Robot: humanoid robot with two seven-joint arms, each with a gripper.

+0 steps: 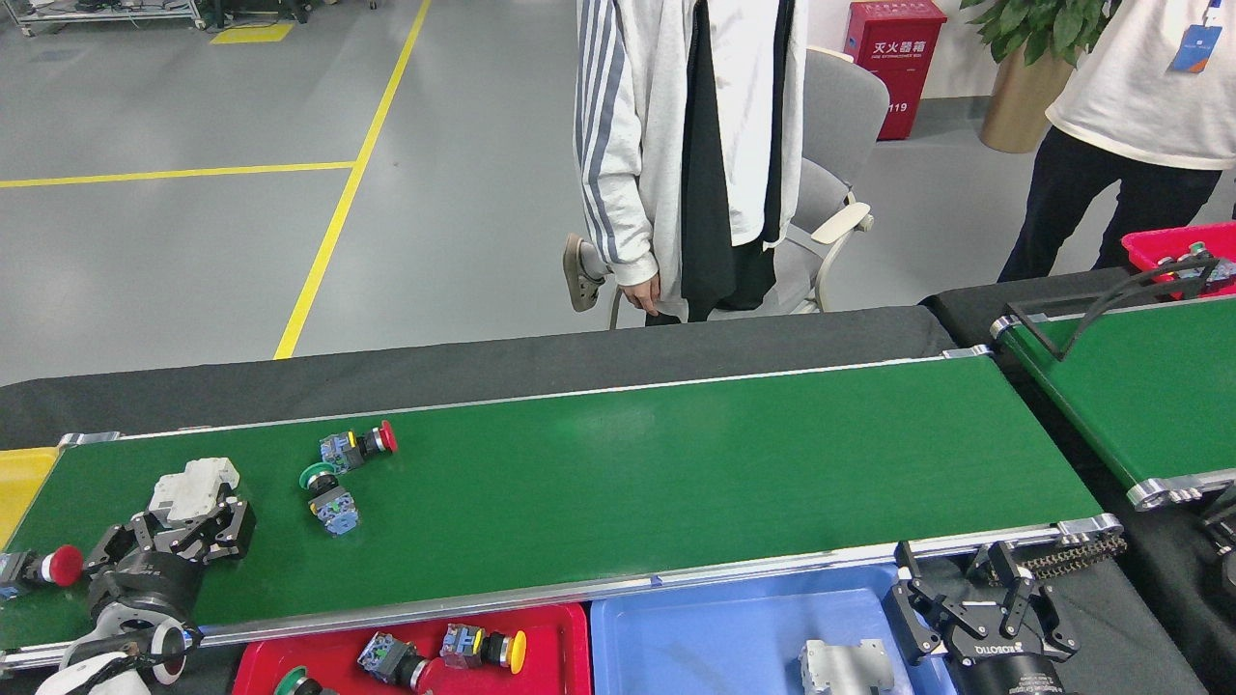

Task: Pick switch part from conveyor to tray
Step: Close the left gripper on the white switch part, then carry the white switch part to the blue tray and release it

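Note:
The conveyor (676,463) runs across the head view with several switch parts on its left end. A white block-shaped switch part (193,483) lies at the far left. My left gripper (179,529) is closing right at its near side, one finger on each side of its lower end. Two push-button switch parts lie further right, one red-capped (362,444) and one green-capped (328,497). Another red-capped one (43,567) sits at the left edge. My right gripper (975,608) hangs open over the right end of the blue tray (695,637).
A red tray (560,656) in front holds several button switches. The blue tray holds a white part (845,666). A second green belt (1149,396) stands at the right. Two people stand behind the conveyor, beside a chair (830,145). A yellow bin (19,483) is at the left.

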